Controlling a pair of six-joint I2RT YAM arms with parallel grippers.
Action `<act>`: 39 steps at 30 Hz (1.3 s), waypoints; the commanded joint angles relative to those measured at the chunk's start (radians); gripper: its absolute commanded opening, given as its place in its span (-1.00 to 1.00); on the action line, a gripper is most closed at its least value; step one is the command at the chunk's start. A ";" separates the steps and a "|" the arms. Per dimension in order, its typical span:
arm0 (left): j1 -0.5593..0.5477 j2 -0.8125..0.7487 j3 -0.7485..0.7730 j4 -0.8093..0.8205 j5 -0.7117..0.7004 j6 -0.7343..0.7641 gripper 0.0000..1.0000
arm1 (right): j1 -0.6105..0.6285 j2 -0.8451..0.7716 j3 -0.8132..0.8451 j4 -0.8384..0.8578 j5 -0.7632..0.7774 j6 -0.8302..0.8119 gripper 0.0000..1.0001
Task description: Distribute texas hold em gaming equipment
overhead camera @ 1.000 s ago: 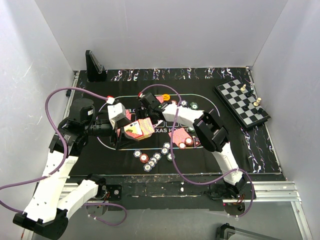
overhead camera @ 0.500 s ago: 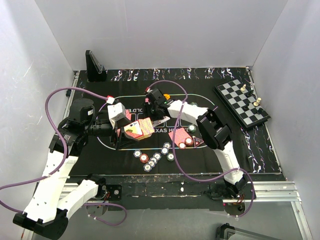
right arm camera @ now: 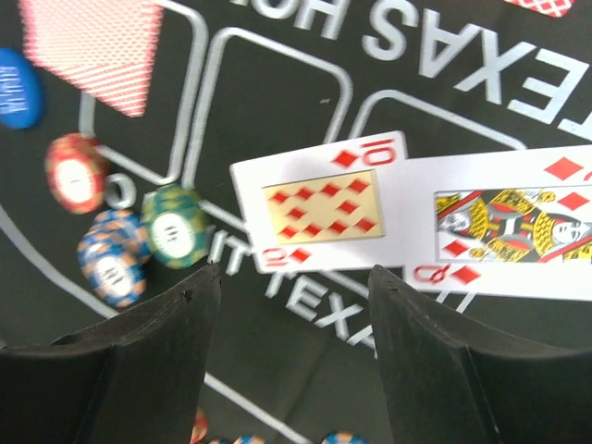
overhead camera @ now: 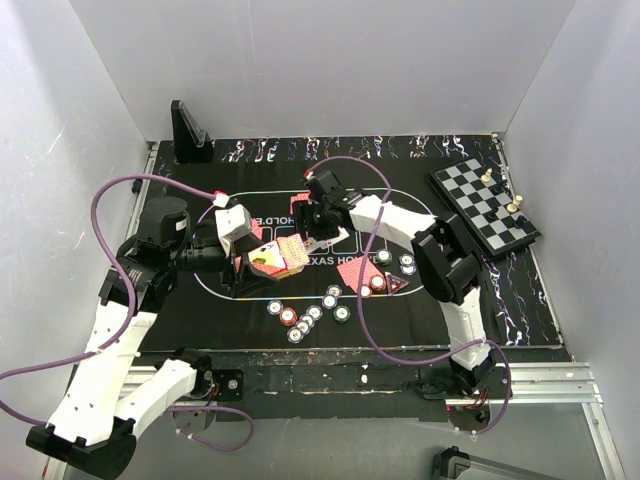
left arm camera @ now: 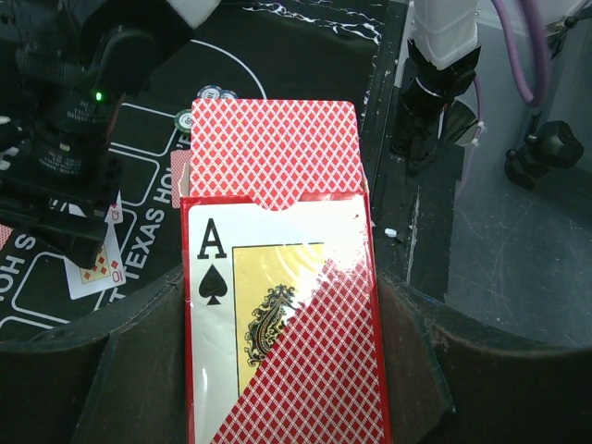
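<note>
Right wrist cam shows the right arm's jaws [right arm camera: 294, 277] spread wide with nothing between them. They hover just over a face-up ten of diamonds card [right arm camera: 324, 203], which lies flat on the black printed poker mat [right arm camera: 277, 92] right up against a face-up queen of diamonds card [right arm camera: 504, 231]. A green-and-white round poker chip [right arm camera: 173, 225] sits near the ten's other side.

On the left wrist cam, the left arm's jaws [left arm camera: 279, 314] are clamped on both sides of a red cardboard card box [left arm camera: 305, 388] with an ace of spades on its face. Red-patterned-back playing cards [left arm camera: 273, 148] poke out of its open top. From above, the box is held over the mat, just beside the right arm.

My read is that the ten is down and the next card is due. I'd lift the right arm straight up first, so a fingertip doesn't drag the ten or nudge the chip. Then come at the box's notch square-on and pinch only the outermost card. The left arm should hold the box dead steady, tilted toward the right arm.
</note>
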 commanded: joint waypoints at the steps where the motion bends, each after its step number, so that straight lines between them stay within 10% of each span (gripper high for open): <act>1: 0.003 -0.019 -0.029 0.064 0.011 -0.012 -1.00 | -0.025 -0.198 0.016 -0.023 -0.129 0.059 0.49; 16: 0.003 0.024 -0.121 0.150 -0.013 0.028 -1.00 | -0.238 -0.692 -0.333 0.133 -0.595 0.294 0.76; 39: 0.005 0.152 -0.070 0.203 -0.042 0.079 -1.00 | -0.077 -0.612 -0.346 0.334 -0.767 0.426 0.82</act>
